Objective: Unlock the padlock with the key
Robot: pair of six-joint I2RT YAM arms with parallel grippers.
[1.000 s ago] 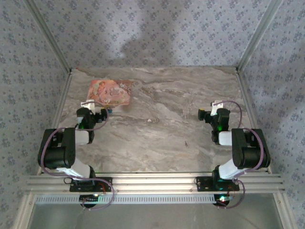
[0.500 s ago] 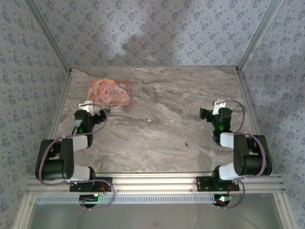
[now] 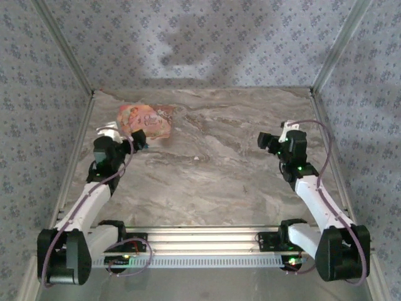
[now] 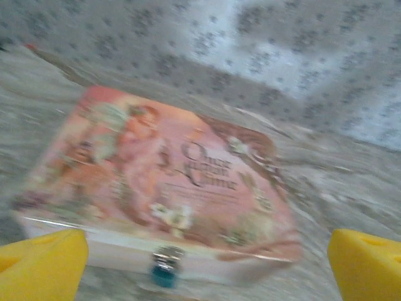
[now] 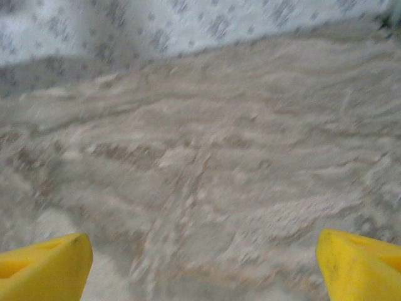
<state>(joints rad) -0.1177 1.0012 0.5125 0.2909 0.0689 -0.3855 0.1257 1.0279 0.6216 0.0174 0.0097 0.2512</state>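
Note:
A pink storybook-style box lies at the table's back left. On its near white edge hangs a small silver and teal padlock. My left gripper is open just in front of that edge, its yellow fingertips wide apart with the padlock between them but apart from both. From above, the left gripper sits at the box's near corner. At the right, my right gripper is open over bare marble, holding nothing. The key is out of view.
The marbled table is closed in by patterned walls on three sides, with metal posts at the back corners. Metal rails run along the near edge between the two arm bases.
Both arms have drawn their elbows back and raised their grippers. The left gripper has moved up to the box's near edge. The right gripper has shifted slightly back and left.

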